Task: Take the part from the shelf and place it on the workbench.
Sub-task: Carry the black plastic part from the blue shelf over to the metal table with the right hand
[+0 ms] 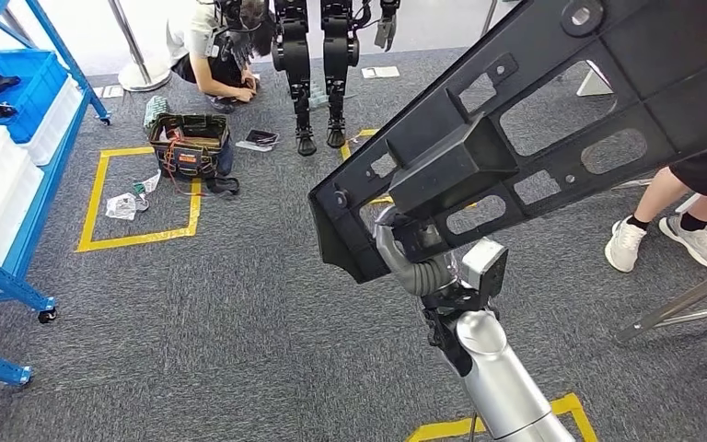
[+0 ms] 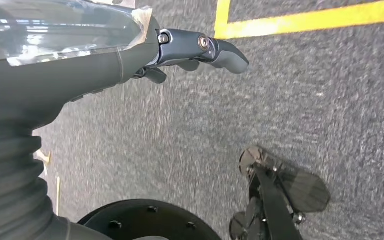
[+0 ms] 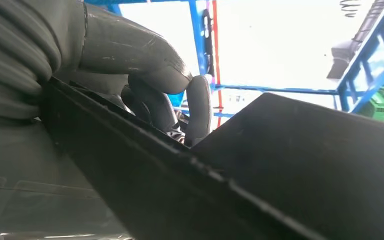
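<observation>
1. Right hand (image 1: 405,241) grips the long black part (image 1: 552,110), its fingers (image 3: 160,100) curled over the edge; the part is held up over the grey carpet (image 1: 239,313).
2. At far left stands a blue shelf (image 1: 18,249) with a blue bin (image 1: 18,83).
3. Further right, a yellow tape square (image 1: 97,212) and a tool bag (image 1: 189,143).
4. Beyond them, a crouching person (image 1: 221,46) and another robot's legs (image 1: 318,74).
5. Left hand (image 2: 180,50) hangs over the carpet holding nothing; how far its fingers part I cannot tell.
</observation>
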### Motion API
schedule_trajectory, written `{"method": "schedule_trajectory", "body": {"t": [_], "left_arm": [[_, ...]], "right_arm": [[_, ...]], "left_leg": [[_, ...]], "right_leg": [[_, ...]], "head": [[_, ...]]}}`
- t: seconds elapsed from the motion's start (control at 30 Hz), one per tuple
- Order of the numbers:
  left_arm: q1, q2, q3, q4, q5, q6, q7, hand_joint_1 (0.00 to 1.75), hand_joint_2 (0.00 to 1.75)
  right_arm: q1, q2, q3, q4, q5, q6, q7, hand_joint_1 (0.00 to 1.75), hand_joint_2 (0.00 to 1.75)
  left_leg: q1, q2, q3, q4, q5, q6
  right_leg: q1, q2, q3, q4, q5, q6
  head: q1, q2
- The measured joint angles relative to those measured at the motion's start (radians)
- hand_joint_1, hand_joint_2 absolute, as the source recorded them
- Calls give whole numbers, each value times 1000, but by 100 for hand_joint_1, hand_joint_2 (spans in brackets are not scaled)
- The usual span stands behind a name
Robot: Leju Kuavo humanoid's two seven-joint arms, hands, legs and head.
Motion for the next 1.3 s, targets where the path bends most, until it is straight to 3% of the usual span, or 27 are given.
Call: {"method": "schedule_trajectory", "body": {"t": [0.07,0.13,0.17,0.2,0.23,0.3,0.37,0.43,0.47,0.53,0.6,0.63,0.67,0.7,0.77,0.8,0.87,0.9,0.97,1.07,1.1,1.17,1.2,1.23,1.27,1.3], "left_arm": [[1,0,0,0,0,0,0,0,175],[2,1,0,0,0,-1,0,0,175],[2,1,0,0,0,-2,0,0,175],[2,1,0,0,0,-4,0,0,175],[2,1,0,0,0,-6,0,0,175],[1,0,0,0,-2,-9,-2,0,175],[1,0,-1,0,-4,-10,-3,0,175],[0,-1,-1,0,-6,-10,-3,0,175],[-1,-2,-1,0,-7,-9,-2,0,175],[-2,-3,-1,0,-8,-6,-2,0,175],[0,-3,-1,0,-9,-5,-1,0,175],[1,-3,-1,0,-9,-4,-1,0,175],[2,-3,-1,0,-9,-4,-1,0,175],[2,-3,-1,0,-9,-4,-1,0,175],[2,-2,-1,0,-9,-4,-1,0,175],[2,-2,-1,0,-9,-5,-2,0,175],[3,-3,-1,0,-10,-7,-3,0,175],[3,-3,-1,0,-10,-8,-4,0,175],[2,-2,-1,0,-11,-8,-5,0,175],[2,-3,-1,0,-11,-8,-7,0,175],[2,-3,-1,0,-11,-8,-7,0,175],[2,-3,-1,0,-11,-8,-7,0,175],[3,-3,-1,0,-11,-8,-7,0,175],[3,-2,-1,0,-11,-8,-7,0,175],[4,-2,-1,0,-12,-13,-8,0,175],[4,-2,-1,0,-14,-20,-8,0,175]], "right_arm": [[-4,-2,3,0,0,-1,0,175,175],[-4,-4,6,2,-1,-5,1,175,175],[-2,-5,7,3,-1,-7,1,175,175],[-1,-7,8,4,-1,-9,2,175,175],[0,-8,9,5,-2,-9,2,175,175],[1,-9,11,5,-2,-10,2,175,175],[1,-8,13,5,-2,-10,2,175,175],[3,-8,15,5,-2,-11,2,175,175],[4,-9,15,5,-2,-12,2,175,175],[6,-7,16,5,-2,-13,2,175,175],[6,-2,17,5,-2,-14,2,175,175],[7,0,19,6,-2,-14,2,175,175],[9,1,20,8,-2,-14,3,175,175],[11,2,20,10,-2,-14,4,175,175],[14,2,21,13,-1,-14,5,175,175],[15,3,21,14,-1,-15,5,175,175],[16,4,21,15,0,-16,5,175,175],[18,4,21,16,0,-17,5,175,175],[24,2,21,16,0,-18,6,175,175],[27,-2,22,16,1,-19,6,175,175],[27,-2,22,16,1,-19,6,175,175],[27,-2,23,16,1,-19,6,175,175],[27,-2,23,16,1,-19,6,175,175],[29,-2,24,17,1,-19,6,175,175],[31,-4,24,18,2,-20,6,175,175],[33,-5,24,19,2,-22,7,175,175]], "left_leg": [[-4,28,1,-6,4,13],[-9,58,0,-6,3,18],[-11,73,0,-6,2,19],[-12,86,0,-5,1,20],[-13,98,0,-5,1,19],[-16,119,3,-5,-3,15],[-21,137,6,-4,-7,7],[-22,158,11,-6,-10,-2],[-19,156,11,-4,-14,-8],[-14,114,-4,36,-43,-17],[-10,57,-60,152,-104,-24],[-10,45,-92,215,-129,-27],[-8,40,-117,258,-139,-30],[-6,39,-125,266,-129,-32],[5,27,-89,178,-63,-37],[12,4,-59,114,-35,-42],[19,-37,-20,30,-11,-43],[16,-44,-15,21,-14,-38],[9,-21,-11,16,-9,-21],[6,14,-6,3,1,4],[5,20,-5,2,2,7],[4,24,-5,2,2,9],[2,31,-5,2,2,9],[0,42,-6,2,1,11],[-3,64,-6,2,0,11],[-6,89,-4,2,-2,10]], "right_leg": [[4,-59,-49,100,-43,-7],[5,-79,-113,234,-92,-12],[5,-82,-126,265,-99,-9],[5,-85,-117,253,-92,-4],[5,-91,-90,205,-75,2],[12,-132,-8,64,-35,6],[23,-161,37,-14,-16,-3],[28,-146,39,-24,-11,-15],[23,-134,40,-27,-8,-20],[10,-112,45,-35,-2,-34],[5,-91,47,-37,1,-44],[5,-79,47,-37,1,-47],[5,-66,47,-37,1,-47],[5,-53,47,-36,1,-47],[2,-26,47,-30,0,-44],[1,-12,44,-24,-2,-40],[2,11,33,-13,-5,-26],[1,22,27,-12,-3,-18],[-4,35,16,-15,4,-3],[1,-38,-23,44,-22,-1],[4,-61,-36,68,-33,-4],[4,-68,-45,86,-41,-6],[4,-71,-63,122,-54,-8],[4,-75,-89,176,-71,-9],[4,-84,-87,179,-69,-5],[6,-112,-69,152,-62,-2]], "head": [[5,0],[7,0],[7,0],[7,0],[7,0],[7,0],[6,0],[6,0],[6,0],[3,0],[-2,0],[-4,0],[-5,0],[-5,0],[-5,0],[-5,0],[-4,0],[-5,0],[-5,0],[2,0],[4,0],[6,0],[6,0],[6,0],[7,0],[7,0]]}}
